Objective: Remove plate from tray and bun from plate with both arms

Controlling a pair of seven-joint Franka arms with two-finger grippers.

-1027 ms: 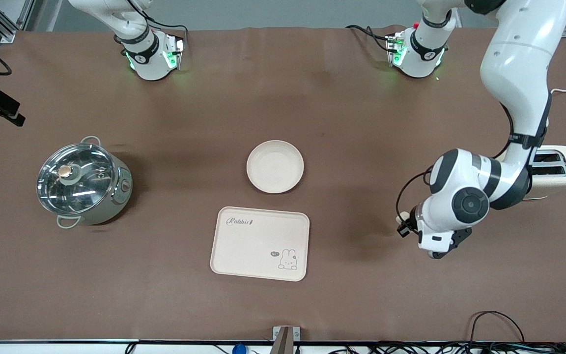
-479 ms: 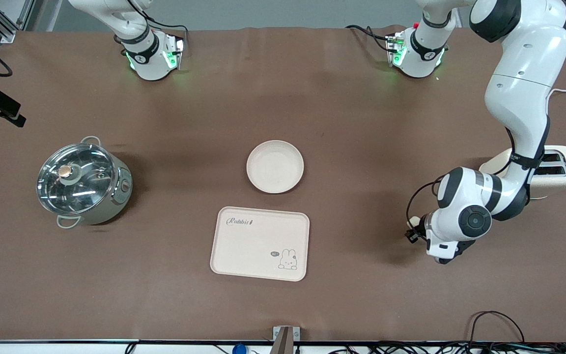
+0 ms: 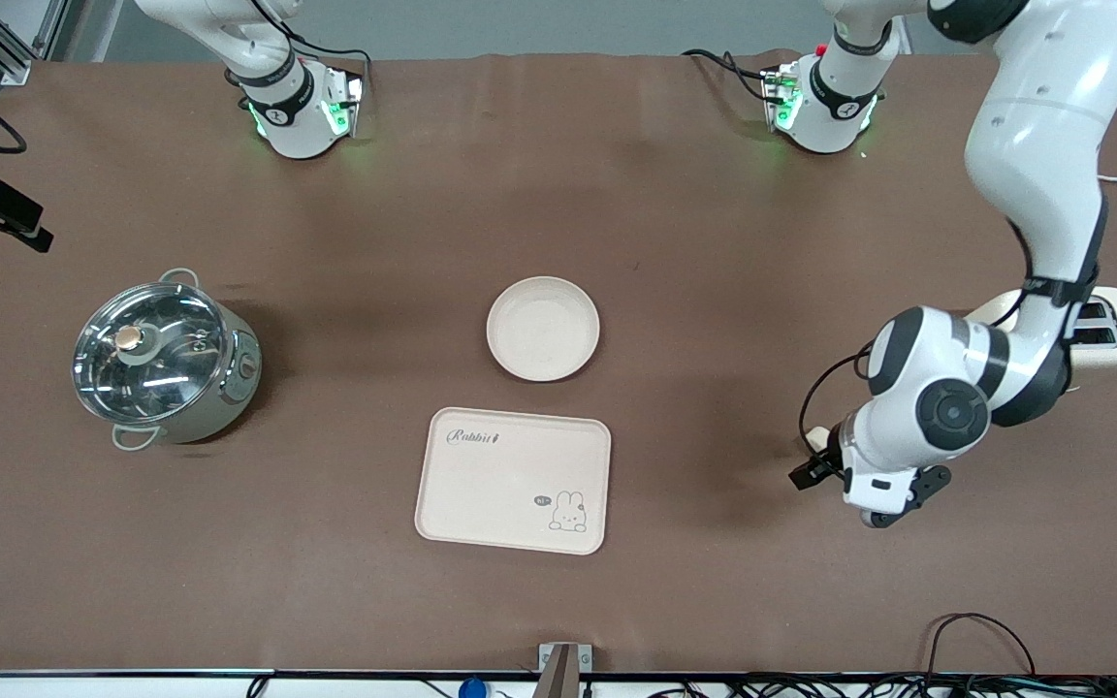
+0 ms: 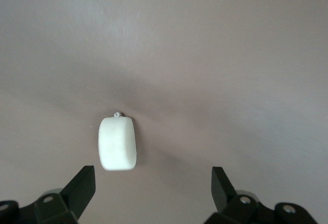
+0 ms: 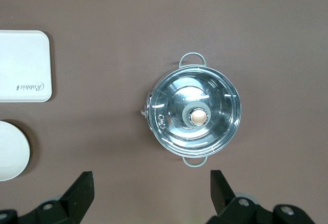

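Observation:
The bun is a small pale lump lying on the brown table, a little ahead of one finger of my open left gripper. The left gripper hangs low over the table toward the left arm's end, near the toaster, and holds nothing. In the front view the left hand hides most of the bun. The round cream plate sits mid-table, just farther from the front camera than the rabbit tray. My right gripper is open and empty, high over the table beside the pot, and shows at the left edge of the front view.
A steel pot with a glass lid stands toward the right arm's end; it also shows in the right wrist view. A cream toaster stands at the left arm's end, partly covered by the left arm. Cables run along the near table edge.
My left hand has shifted a little toward the left arm's end of the table and the forearm has swung. The plate, tray and pot have not moved.

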